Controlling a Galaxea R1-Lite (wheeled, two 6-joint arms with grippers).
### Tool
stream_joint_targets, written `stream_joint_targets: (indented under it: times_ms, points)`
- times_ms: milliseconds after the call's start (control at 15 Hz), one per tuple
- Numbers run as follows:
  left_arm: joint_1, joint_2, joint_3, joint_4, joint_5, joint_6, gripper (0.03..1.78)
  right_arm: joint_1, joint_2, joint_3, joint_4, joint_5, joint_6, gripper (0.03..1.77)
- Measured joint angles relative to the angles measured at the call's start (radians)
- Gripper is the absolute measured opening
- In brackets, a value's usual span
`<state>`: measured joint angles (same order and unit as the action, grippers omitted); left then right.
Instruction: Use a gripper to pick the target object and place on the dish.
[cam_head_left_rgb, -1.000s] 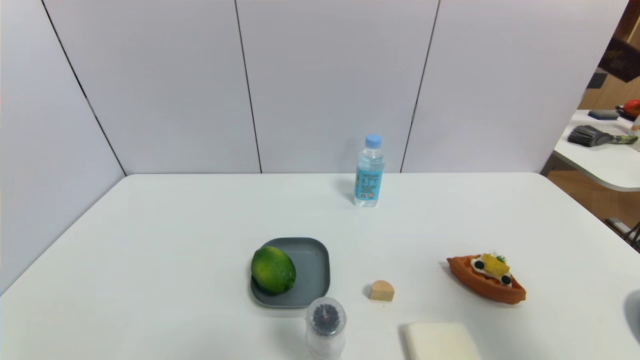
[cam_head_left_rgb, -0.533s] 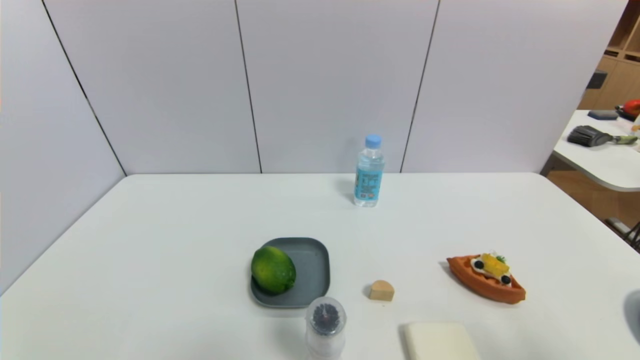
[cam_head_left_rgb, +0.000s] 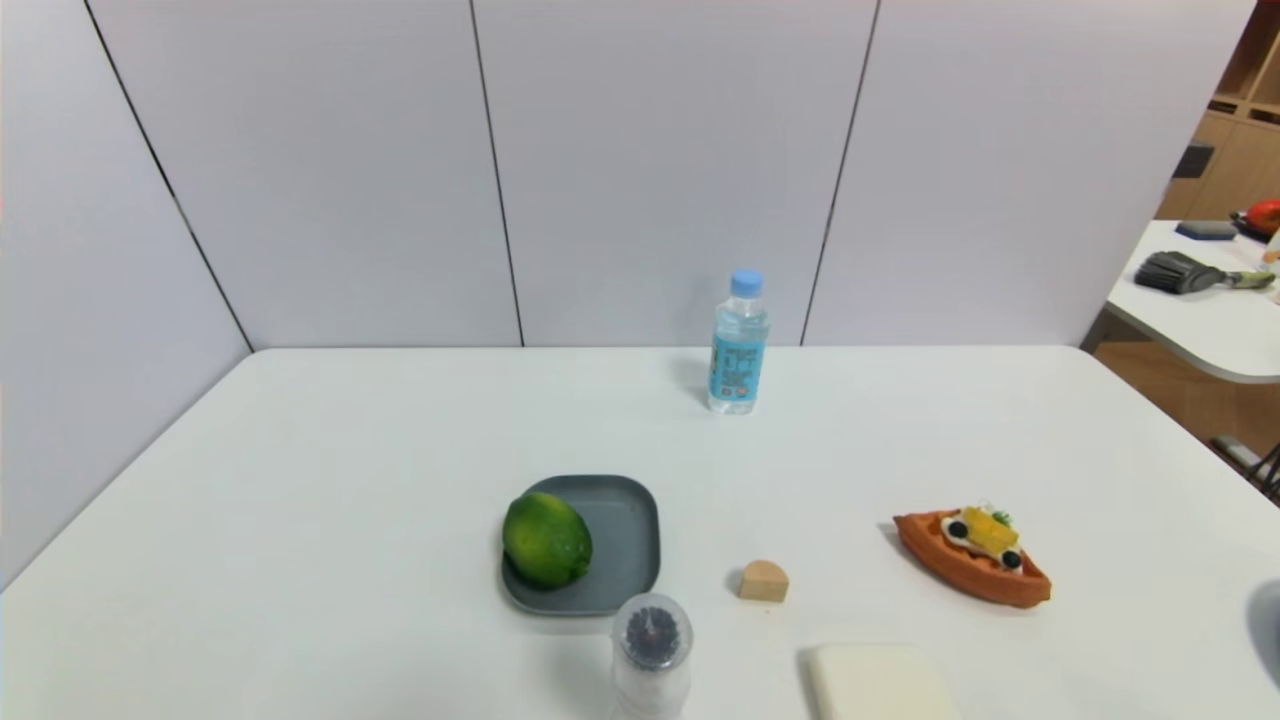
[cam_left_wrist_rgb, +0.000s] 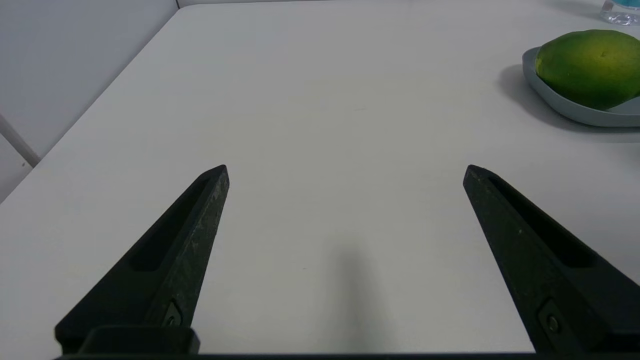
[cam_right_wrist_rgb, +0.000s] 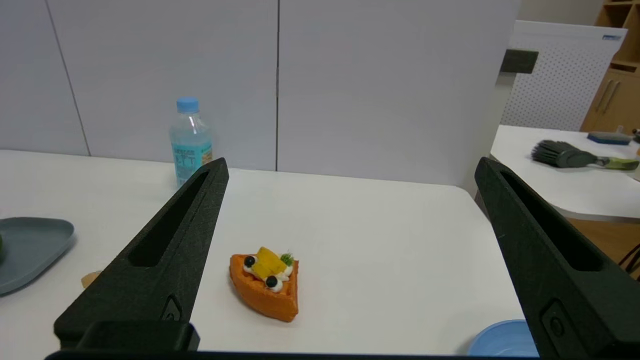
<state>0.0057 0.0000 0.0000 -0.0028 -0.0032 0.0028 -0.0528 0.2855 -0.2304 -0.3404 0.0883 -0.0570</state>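
On the dish (cam_head_left_rgb: 625, 545), the fruit (cam_head_left_rgb: 546, 540) sits off-centre; leave it undisturbed, keeping the left hand (cam_left_wrist_rgb: 346, 172) and right hand (cam_right_wrist_rgb: 352, 162), both released and empty, well clear.

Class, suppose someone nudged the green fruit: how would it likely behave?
The green fruit looks rounded, so it would probably roll. The dish's low rim might check a gentle push. Its glossy skin suggests it could be slippery.

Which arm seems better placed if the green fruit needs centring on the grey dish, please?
Probably the left: its open, empty tool is on the side of the dish where the fruit sits.
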Motion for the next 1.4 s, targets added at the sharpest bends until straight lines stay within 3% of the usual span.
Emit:
stream_joint_targets:
  times_ms: [200,467,933,1400]
  points:
    - [0.000,0.000,0.000,0.000,0.000,0.000,1.69,0.072,-0.031,0.064,-0.021,-0.035,-0.006,1.70]
    - [0.000,0.000,0.000,0.000,0.000,0.000,1.69,0.089,-0.050,0.207,-0.119,-0.059,-0.002,1.70]
    - [0.000,0.000,0.000,0.000,0.000,0.000,1.69,0.081,-0.081,0.230,0.071,-0.055,0.005,1.70]
    - [0.000,0.000,0.000,0.000,0.000,0.000,1.69,0.059,-0.226,0.230,0.267,-0.050,0.008,1.70]
